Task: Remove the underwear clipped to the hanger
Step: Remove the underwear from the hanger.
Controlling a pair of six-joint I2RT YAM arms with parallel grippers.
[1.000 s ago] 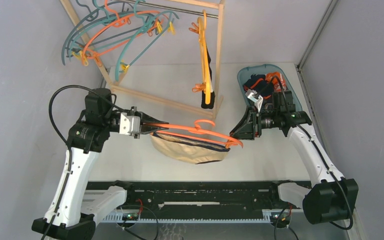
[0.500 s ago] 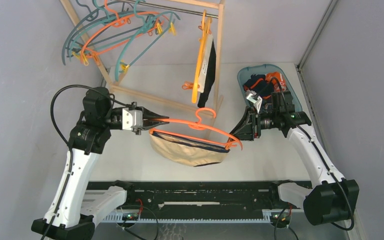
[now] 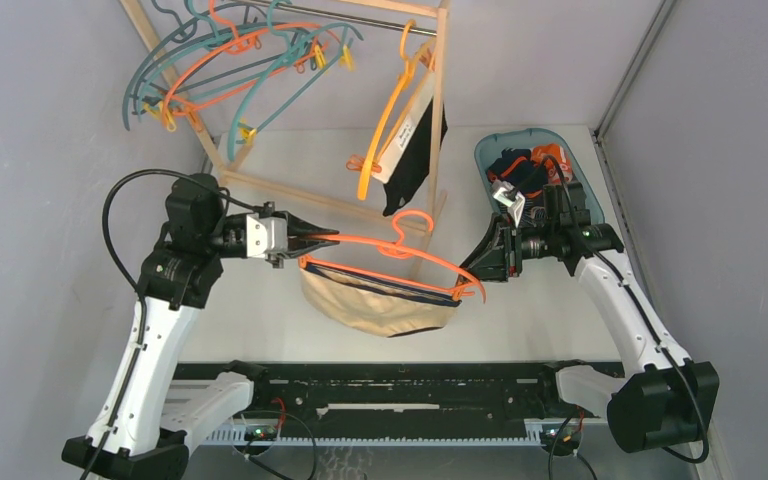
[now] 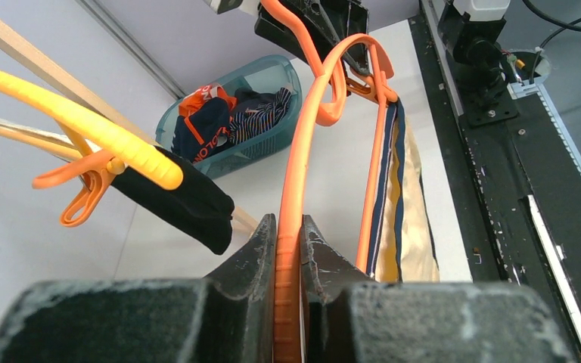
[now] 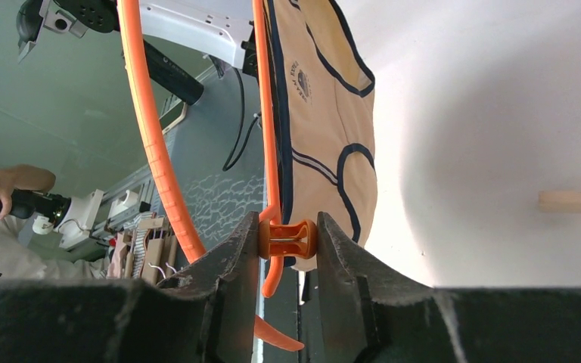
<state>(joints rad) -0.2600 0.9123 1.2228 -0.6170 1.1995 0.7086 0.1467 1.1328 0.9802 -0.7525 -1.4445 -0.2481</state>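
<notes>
We see the left pincer (image 4: 289, 225) clamped on the orange hanger (image 4: 297, 151) at its left end. The right pincer (image 5: 287, 227) squeezes its right clip (image 5: 287, 238); beige briefs (image 3: 375, 305) hang beneath, above the desk (image 3: 260, 310).

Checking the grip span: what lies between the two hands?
The orange hanger spans from left hand to right hand, beige briefs hanging beneath; top view.

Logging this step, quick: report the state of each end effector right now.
Left end effector: closed on the orange hanger, on its arm.
Right end effector: closed on the orange clip that holds the beige underwear.
</notes>
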